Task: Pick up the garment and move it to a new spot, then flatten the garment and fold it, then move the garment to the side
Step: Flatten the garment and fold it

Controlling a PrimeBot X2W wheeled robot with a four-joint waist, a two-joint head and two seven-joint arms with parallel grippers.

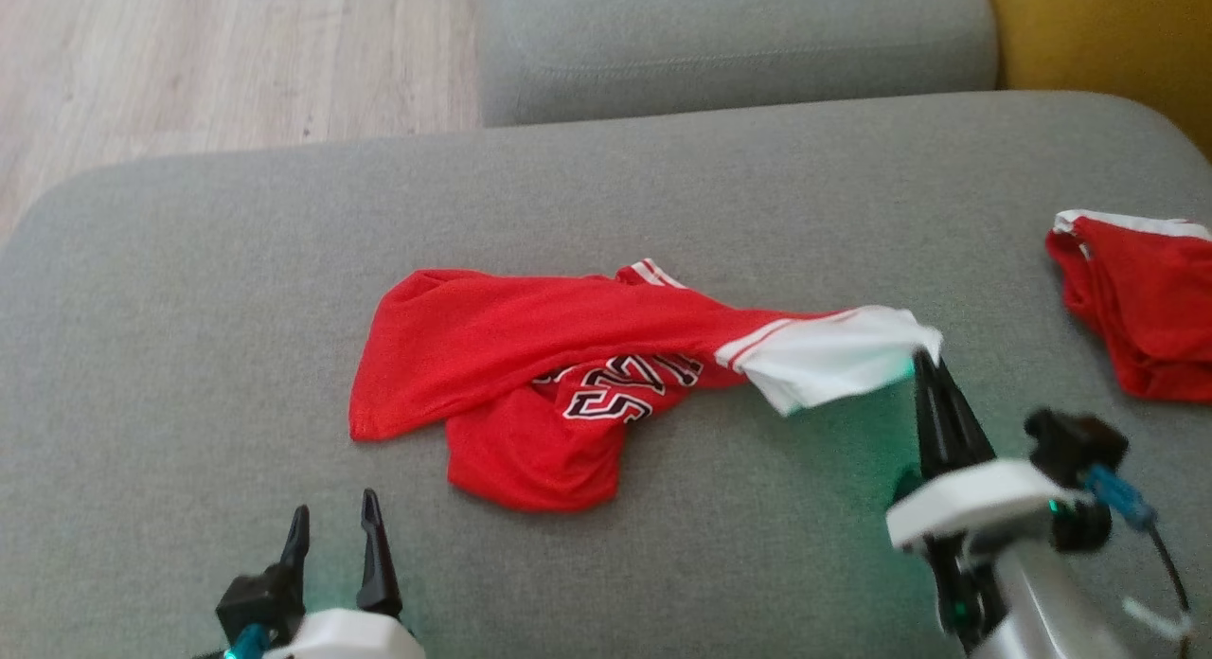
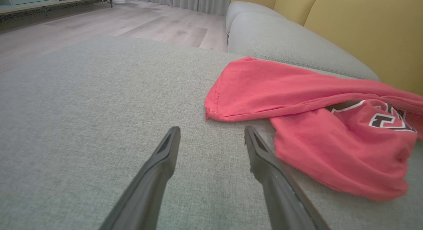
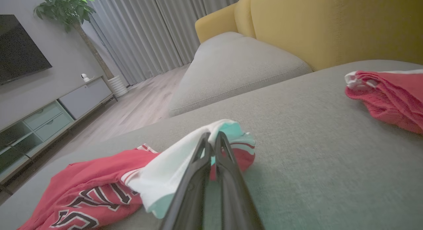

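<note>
The garment (image 1: 530, 356) is a red shirt with white sleeves and black-and-white lettering, lying crumpled in the middle of the grey couch cushion (image 1: 189, 290). My right gripper (image 1: 923, 361) is shut on its white sleeve end (image 1: 833, 356), which is pulled out to the right and slightly raised. In the right wrist view the garment (image 3: 99, 187) trails left from the pinched white sleeve (image 3: 172, 164) at the right gripper (image 3: 211, 137). My left gripper (image 1: 333, 517) stands open near the cushion's front edge, a little short of the garment. Seen from the left wrist, the left gripper (image 2: 211, 132) points at the garment (image 2: 297, 124) hem.
A second red-and-white garment (image 1: 1136, 299) lies at the cushion's right edge, also in the right wrist view (image 3: 386, 94). Another grey cushion (image 1: 729, 44) and a yellow backrest (image 1: 1108, 34) lie beyond. Wooden floor (image 1: 189, 62) is at the far left.
</note>
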